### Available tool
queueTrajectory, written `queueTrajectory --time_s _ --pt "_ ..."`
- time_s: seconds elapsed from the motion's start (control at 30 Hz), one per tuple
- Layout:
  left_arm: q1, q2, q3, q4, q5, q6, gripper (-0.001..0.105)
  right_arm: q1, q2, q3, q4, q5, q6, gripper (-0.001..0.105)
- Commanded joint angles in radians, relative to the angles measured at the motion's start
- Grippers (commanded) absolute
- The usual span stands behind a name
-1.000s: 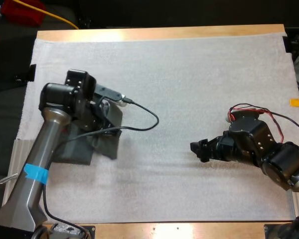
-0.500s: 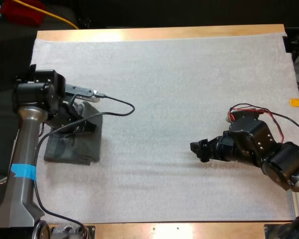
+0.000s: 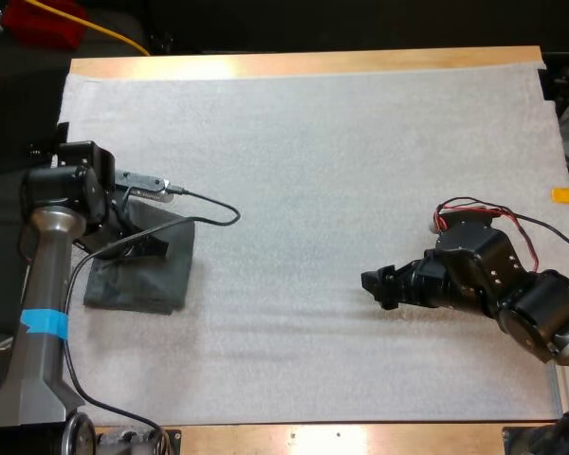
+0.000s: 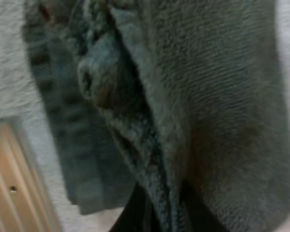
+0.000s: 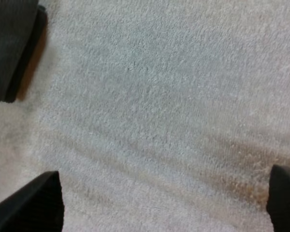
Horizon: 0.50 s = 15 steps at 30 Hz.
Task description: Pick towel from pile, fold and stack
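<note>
Left tool (image 3: pixel 156 248) is pinching a raised fold of the towel (image 3: pixel 137 280). In the left wrist view its two black fingers (image 4: pixel 135 220) are pressing on that fold from both sides, and only their tips are showing beneath the cloth.

Pose, left arm (image 3: pixel 47 313): it is rising from the near left corner as a straight column. It is then bending at the wrist, so the left tool is reaching rightward and down onto the towel's middle.

Towel: dark grey-green, lying mostly flat at the left side of the white mat (image 3: pixel 341 171), close to the mat's left border and well apart from the right tool (image 3: pixel 377 284).

Pose, right arm (image 3: pixel 512 284): it is coming in from the right edge, held well above the mat and pointing left. I am reading the right tool as spread, since in the right wrist view its fingers (image 5: pixel 34 203) are standing wide apart over bare mat and touching nothing.

Hidden or unclear:
- The left arm's wrist is covering the towel's far left corner in the high view.
- In the left wrist view a lower layer of cloth is lying beside the pinched fold, next to a strip of the wooden counter (image 4: pixel 9 188). I cannot tell whether it is the same towel or a second one.
- A dark shape (image 5: pixel 9 48) is lying on the mat beyond the right tool, cut off by the frame. I cannot tell what it is.
</note>
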Motion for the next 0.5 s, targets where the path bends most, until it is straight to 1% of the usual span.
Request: queueTrajectory --time_s 0.0,0.17,0.27,0.3,0.37,0.47 --pt "0.003 -0.001 0.009 -0.019 -0.045 -0.008 0.0 -0.002 -0.007 -0.003 0.009 -0.01 -0.006 0.082" --pt "0.003 -0.001 0.044 -0.076 -0.163 -0.023 0.0 -0.002 -0.007 -0.003 0.009 -0.01 -0.006 0.082" --pt "0.003 -0.001 0.062 -0.115 -0.177 -0.023 0.004 -0.002 -0.007 -0.003 0.009 -0.01 -0.006 0.082" --pt "0.003 -0.001 0.069 -0.126 -0.178 -0.023 0.007 -0.002 -0.007 -0.003 0.009 -0.011 -0.006 0.082" --pt "0.003 -0.001 0.089 -0.151 -0.208 -0.032 0.018 -0.002 -0.007 -0.003 0.009 -0.029 -0.006 0.082" --pt "0.003 -0.001 0.119 -0.172 -0.275 -0.045 0.038 -0.002 -0.007 -0.003 0.009 -0.054 -0.006 0.082"
